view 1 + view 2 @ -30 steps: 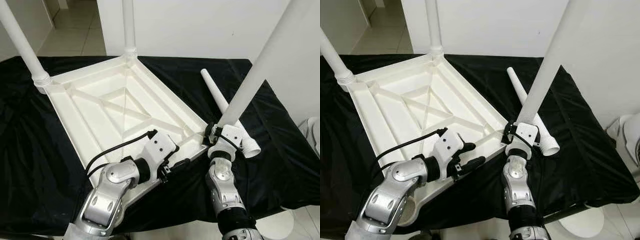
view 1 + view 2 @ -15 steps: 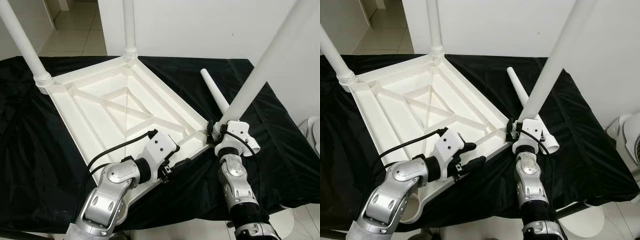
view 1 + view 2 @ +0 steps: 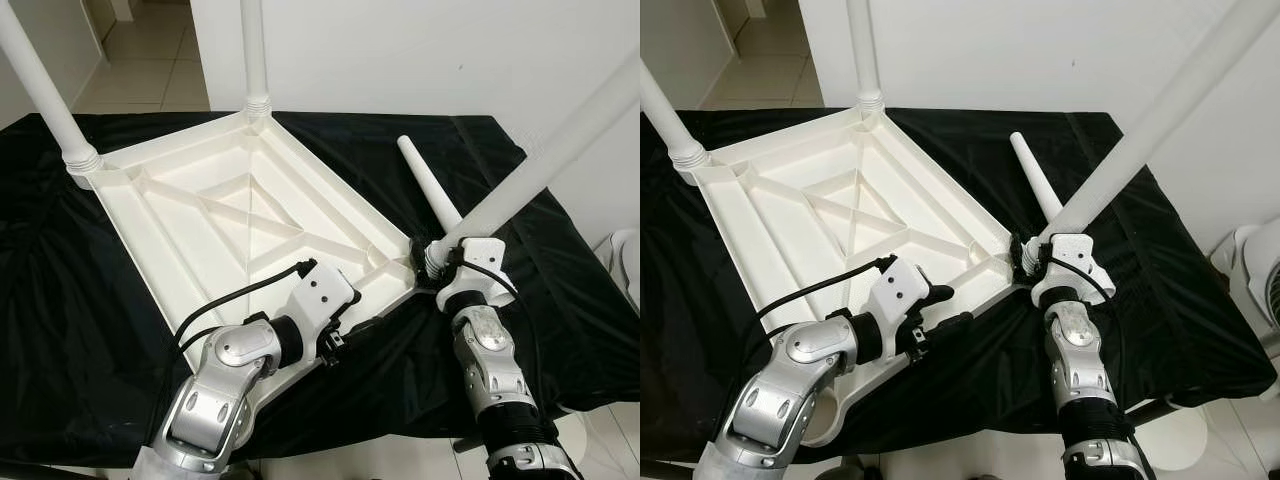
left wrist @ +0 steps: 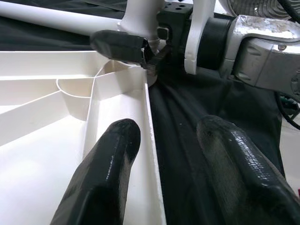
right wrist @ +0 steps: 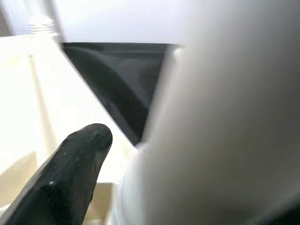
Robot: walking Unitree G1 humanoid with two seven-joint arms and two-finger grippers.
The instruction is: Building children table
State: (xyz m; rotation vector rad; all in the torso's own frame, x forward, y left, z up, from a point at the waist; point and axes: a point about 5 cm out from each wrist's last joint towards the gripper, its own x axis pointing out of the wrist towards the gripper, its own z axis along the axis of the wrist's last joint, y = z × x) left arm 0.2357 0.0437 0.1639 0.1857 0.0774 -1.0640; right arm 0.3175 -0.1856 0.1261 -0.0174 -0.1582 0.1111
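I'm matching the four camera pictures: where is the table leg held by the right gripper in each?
Left eye: held leg, slanting to upper right.
Right eye, same slant.
Left wrist: its base, top centre.
Right wrist: blurred white mass.
Shared landmark: tabletop corner socket.

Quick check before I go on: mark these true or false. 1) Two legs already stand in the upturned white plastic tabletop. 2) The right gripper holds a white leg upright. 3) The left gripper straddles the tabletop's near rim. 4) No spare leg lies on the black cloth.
1) True: two fitted legs stand in the far corners of the white plastic tabletop.
2) False: the right gripper holds its white leg strongly tilted.
3) True: the left gripper has one finger on either side of the rim.
4) False: a spare white leg lies on the black cloth.
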